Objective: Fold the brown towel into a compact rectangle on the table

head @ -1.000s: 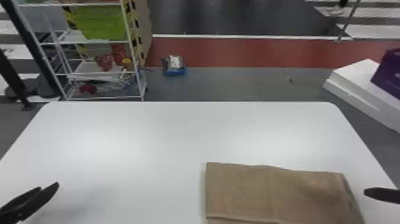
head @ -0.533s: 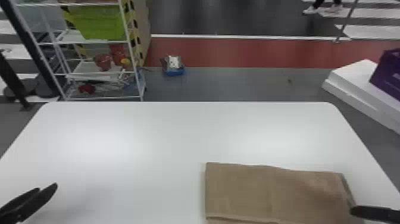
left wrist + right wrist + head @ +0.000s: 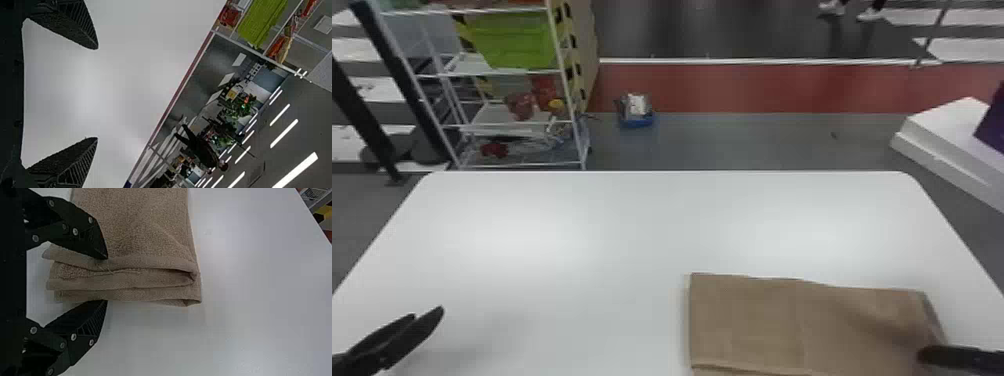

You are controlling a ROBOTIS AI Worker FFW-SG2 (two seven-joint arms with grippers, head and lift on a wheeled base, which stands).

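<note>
Your right gripper (image 3: 926,354), black with two flat fingers, was at the right-hand end of a folded brown terry towel (image 3: 802,320), its fingers apart and the layered edge between them. The towel lay mostly to the left of that gripper, a roughly rectangular piece with a slightly uneven far edge.

Your left gripper (image 3: 428,312), also black and flat-fingered, hung over the smooth white table (image 3: 582,220) with its fingers apart, well to the left of the towel. Soft glare patches marked the tabletop ahead of both grippers, up to its rounded far corners.

Past the table, beyond your left gripper, stood a white wire rack (image 3: 566,85) with a bright green plastic bin (image 3: 512,40). Right of the rack, a small blue container (image 3: 636,122) sat on the grey floor near a dull red strip (image 3: 732,87). Beyond your right gripper was a white slab-like block (image 3: 942,135).
</note>
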